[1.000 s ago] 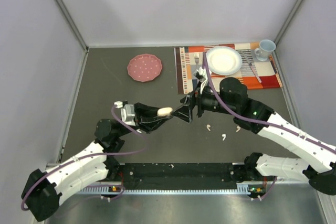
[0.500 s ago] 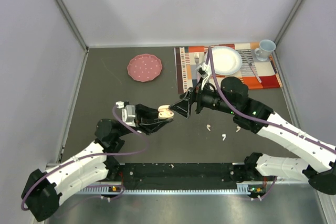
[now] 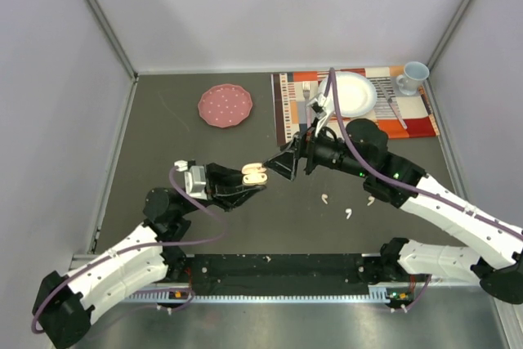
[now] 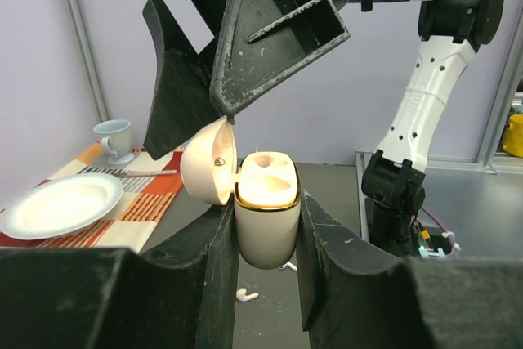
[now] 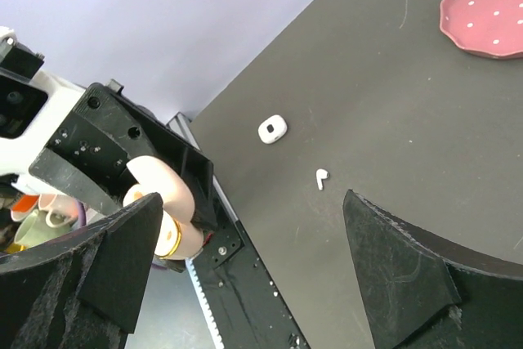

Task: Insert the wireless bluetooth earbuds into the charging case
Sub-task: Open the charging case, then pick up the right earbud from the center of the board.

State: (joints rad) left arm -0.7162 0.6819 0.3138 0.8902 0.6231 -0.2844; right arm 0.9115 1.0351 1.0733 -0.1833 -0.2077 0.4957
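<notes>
My left gripper (image 3: 253, 176) is shut on a cream charging case (image 3: 256, 173) with a gold rim and holds it upright above the table. The case's lid (image 4: 208, 161) hangs open to the back, and the case (image 4: 265, 218) sits between my fingers. My right gripper (image 3: 283, 164) is open and empty, with one fingertip (image 4: 225, 104) at the lid's top edge. Three white earbuds (image 3: 325, 199) (image 3: 347, 213) (image 3: 370, 199) lie on the dark table under the right arm. Another earbud (image 5: 321, 178) lies beside a small white case (image 5: 272, 129).
A pink dotted plate (image 3: 225, 105) lies at the back left. A striped placemat (image 3: 290, 116) at the back right carries a white plate (image 3: 349, 94), cutlery and a pale blue cup (image 3: 413, 77). Grey walls enclose the table.
The case's lid was shut a second ago and now stands open. The right gripper has shifted slightly back, staying at the lid.
</notes>
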